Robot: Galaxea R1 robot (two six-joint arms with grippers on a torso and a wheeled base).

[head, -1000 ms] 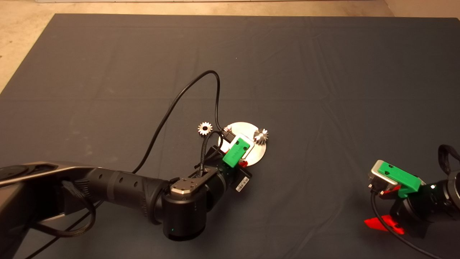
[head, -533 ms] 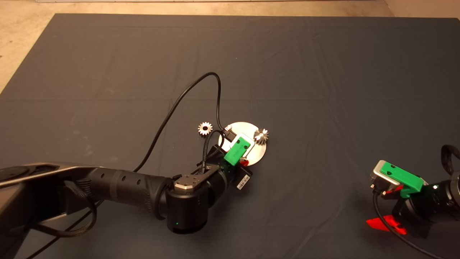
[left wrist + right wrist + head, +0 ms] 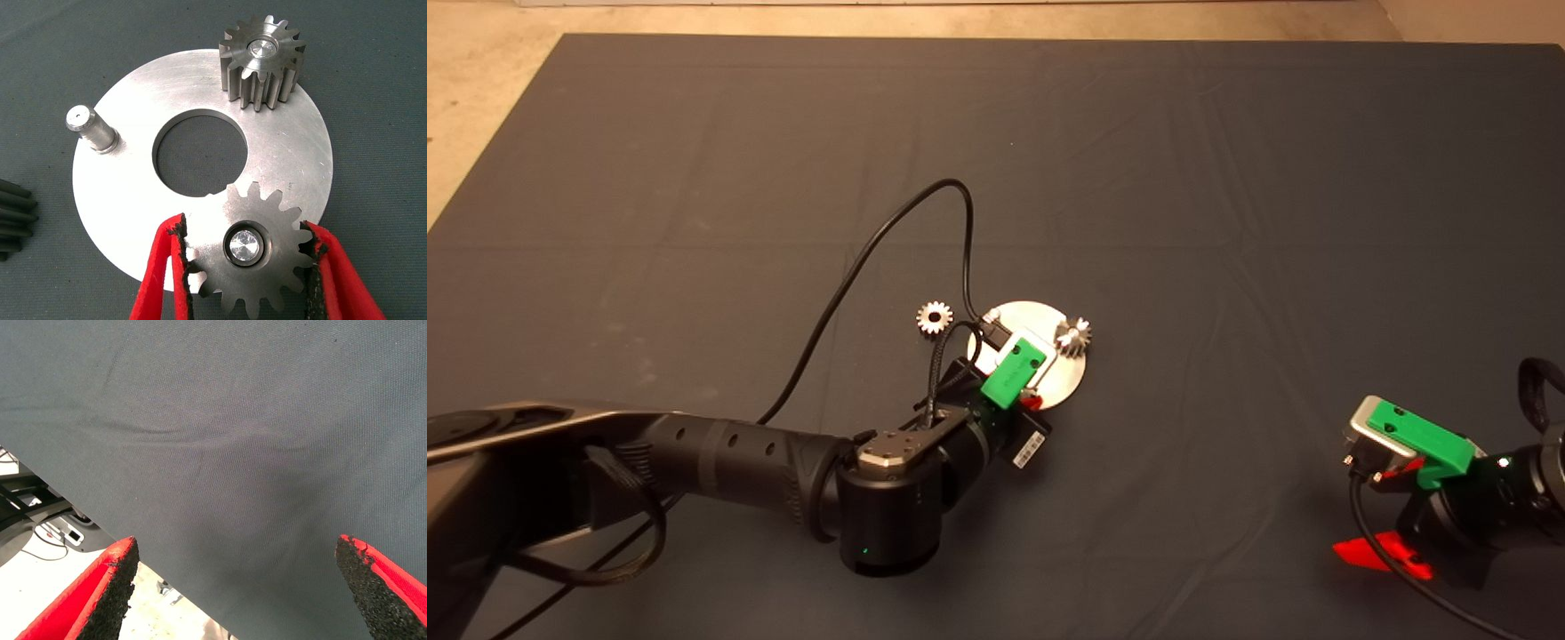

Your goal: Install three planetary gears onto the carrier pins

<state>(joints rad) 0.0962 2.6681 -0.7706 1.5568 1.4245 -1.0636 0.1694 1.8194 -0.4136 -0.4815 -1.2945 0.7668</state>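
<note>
1 gear sits on a pin of the disc (image 3: 287,160), another is held at the top of a pin; 1 gear (image 3: 935,317) lies on the mat (image 3: 1227,178) just beside the disc's rim.
Left gripper (image 3: 248,267) has its fingers (image 3: 160,273) touching both flanks of the near gear (image 3: 250,257), lined up with its pin but not yet down on it; the far gear (image 3: 262,61) sits on another, 1 pin (image 3: 90,128) stands bare. Right gripper (image 3: 233,587) waits at the mat's near right edge, fingers spread wide, with broad bare mat between.
</note>
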